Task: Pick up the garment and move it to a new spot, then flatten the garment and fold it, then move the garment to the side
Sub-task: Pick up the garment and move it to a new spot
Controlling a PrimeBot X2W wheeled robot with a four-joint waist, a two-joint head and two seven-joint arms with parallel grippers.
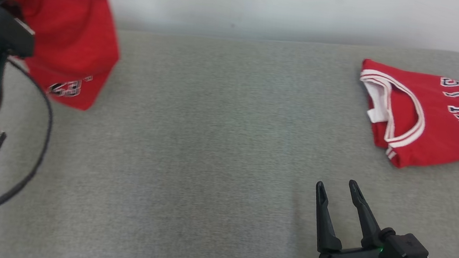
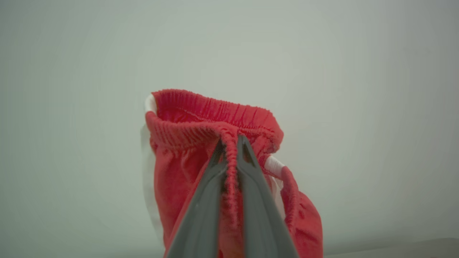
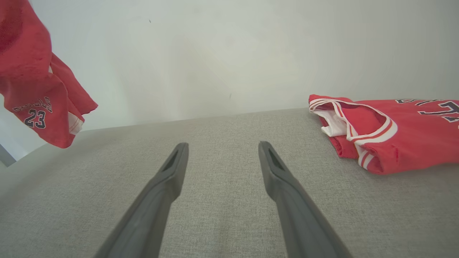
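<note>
One red garment [image 2: 179, 179] hangs from the raised left gripper [image 2: 231, 141], clamped on its waistband; right gripper [image 1: 336, 186] low, splayed.

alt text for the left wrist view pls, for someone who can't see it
The left end effector, its two grey fingers rising from the bottom edge, is shut on the gathered elastic waistband of the red shorts, holding them up. White side trim shows on the shorts, and behind them is a plain pale wall.
</note>
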